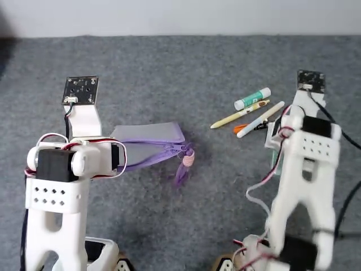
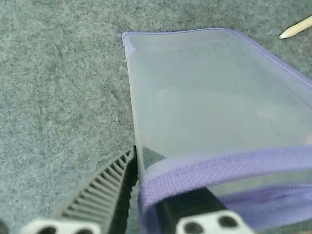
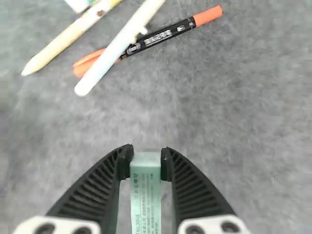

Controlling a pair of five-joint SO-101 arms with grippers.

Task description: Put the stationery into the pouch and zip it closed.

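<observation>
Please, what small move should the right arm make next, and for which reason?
Probably carry the green item across toward the pouch. The right gripper has its jaws shut on that item, and the left gripper holds the pouch by its zipper edge, which appears parted. The pens lie loose and can wait.

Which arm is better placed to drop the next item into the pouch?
Right: the right gripper is shut on a green item, while the left gripper clamps the pouch by its edge.
</observation>
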